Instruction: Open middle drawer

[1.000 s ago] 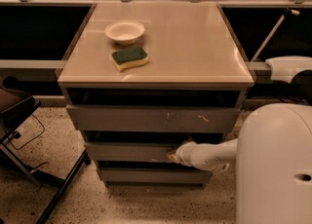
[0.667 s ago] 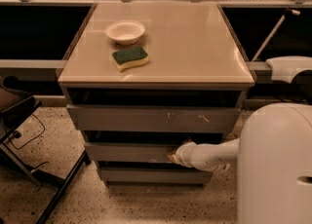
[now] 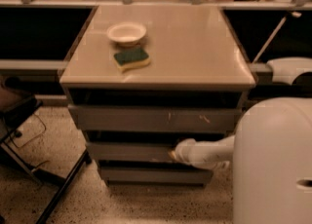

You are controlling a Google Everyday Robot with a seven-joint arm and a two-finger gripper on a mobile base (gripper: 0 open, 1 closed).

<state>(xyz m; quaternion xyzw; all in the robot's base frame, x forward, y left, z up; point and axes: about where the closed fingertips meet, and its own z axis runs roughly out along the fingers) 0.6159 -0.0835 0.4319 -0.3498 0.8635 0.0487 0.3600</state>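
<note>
The cabinet under the beige counter has three grey drawer fronts stacked. The top front (image 3: 146,119) carries white scratches right of centre. The middle drawer (image 3: 129,151) sits below it, a flat handleless grey front, close to the cabinet face. The bottom front (image 3: 151,175) is plain grey. My gripper (image 3: 175,153) comes in from the right on a white arm (image 3: 209,153) and rests at the right part of the middle drawer's front.
A white bowl (image 3: 126,33) and a green and yellow sponge (image 3: 131,58) lie on the counter top (image 3: 195,47). My white body (image 3: 273,164) fills the lower right. A dark chair frame (image 3: 29,155) stands on the speckled floor at left.
</note>
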